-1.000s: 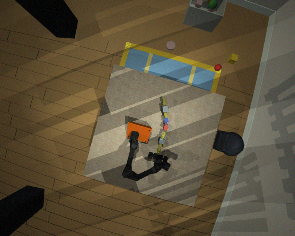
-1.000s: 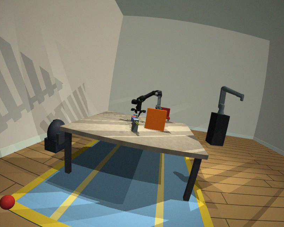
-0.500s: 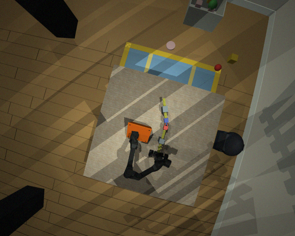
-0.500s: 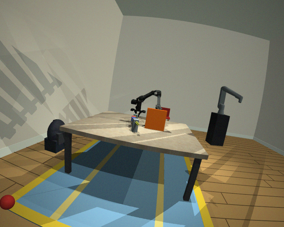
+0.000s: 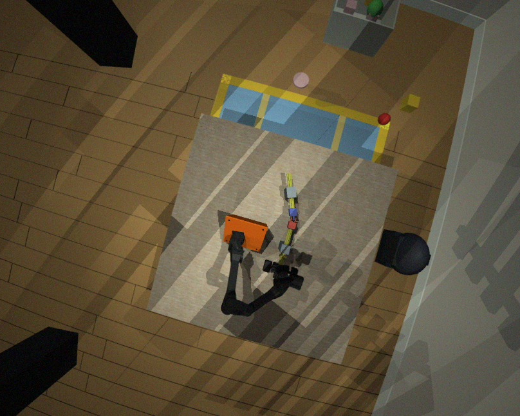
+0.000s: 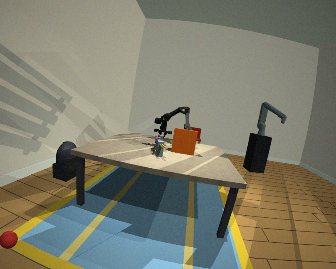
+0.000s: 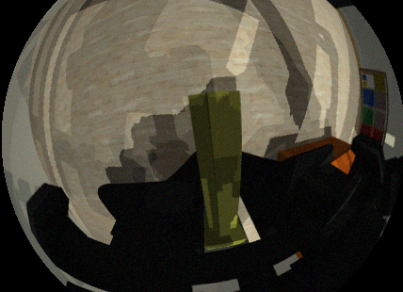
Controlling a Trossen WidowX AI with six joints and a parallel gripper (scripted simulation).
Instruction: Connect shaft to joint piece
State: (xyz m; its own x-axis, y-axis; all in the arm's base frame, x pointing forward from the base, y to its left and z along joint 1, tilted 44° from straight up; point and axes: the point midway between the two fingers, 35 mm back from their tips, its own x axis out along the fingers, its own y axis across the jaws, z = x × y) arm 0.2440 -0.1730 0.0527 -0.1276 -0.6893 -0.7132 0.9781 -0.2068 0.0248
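The first shaft (image 5: 289, 179) passes through its grey block (image 5: 291, 192) (image 6: 159, 150) and bears a blue hinge part (image 5: 293, 212) (image 6: 157, 140) with the red square joint piece (image 5: 291, 225) on its end. The joint piece's opening faces the second shaft (image 5: 288, 237) (image 7: 225, 144), which runs through the other grey block (image 5: 284, 248). The inner end of this yellow shaft meets the red piece with no gap visible from above; how deep it sits is hidden. My gripper (image 5: 280, 264) (image 6: 163, 136) (image 7: 211, 154) is shut on the second shaft, at its outer part beyond the block.
An upright orange panel (image 5: 247, 229) (image 6: 184, 141) (image 7: 343, 163) stands on the table (image 5: 233, 147) (image 6: 124, 157), left of the shafts in the top view, close to the arm's base. A dark domed object (image 5: 410, 254) (image 6: 66, 153) stands beside the table.
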